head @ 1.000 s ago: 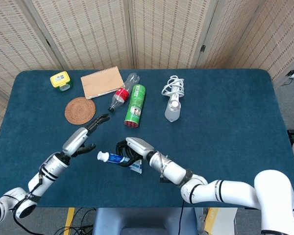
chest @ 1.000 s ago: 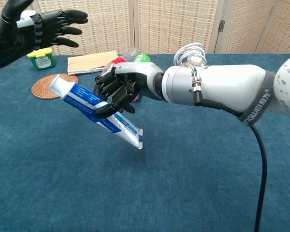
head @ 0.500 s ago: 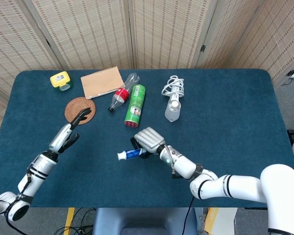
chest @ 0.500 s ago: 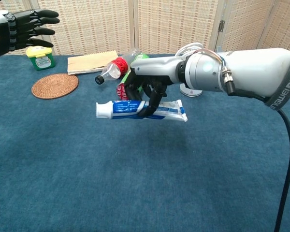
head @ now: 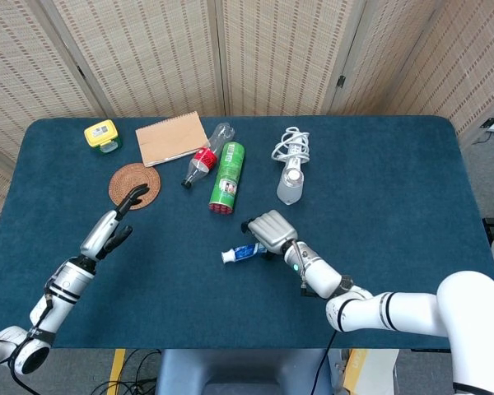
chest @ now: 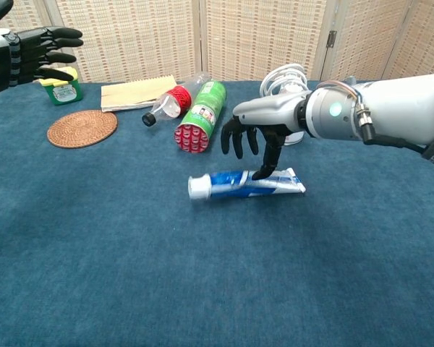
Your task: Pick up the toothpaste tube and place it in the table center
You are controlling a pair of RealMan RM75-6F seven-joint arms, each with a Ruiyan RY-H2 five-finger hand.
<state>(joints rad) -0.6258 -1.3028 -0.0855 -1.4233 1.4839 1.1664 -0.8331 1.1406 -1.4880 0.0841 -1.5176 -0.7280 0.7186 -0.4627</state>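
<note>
The blue and white toothpaste tube point(head: 241, 252) point(chest: 242, 183) lies flat on the blue table point(head: 379, 189), white cap to the left. My right hand point(head: 270, 230) point(chest: 257, 141) hovers just over its right half, fingers apart and pointing down. One of its fingertips point(chest: 262, 173) touches the top of the tube; nothing is wrapped around it. My left hand point(head: 115, 224) point(chest: 32, 52) is raised off the table far to the left with its fingers spread, holding nothing.
Behind the tube lie a green can point(head: 228, 177) and a clear bottle with a red label point(head: 204, 156). A round woven coaster point(head: 133, 185), a notebook point(head: 172, 138) and a yellow box point(head: 101, 135) sit back left. A white corded appliance point(head: 291, 169) lies behind my right hand.
My right hand carried the tube rightward, lowered it onto the table and opened its grip. My left hand drew back to the left and is still moving slowly.
</note>
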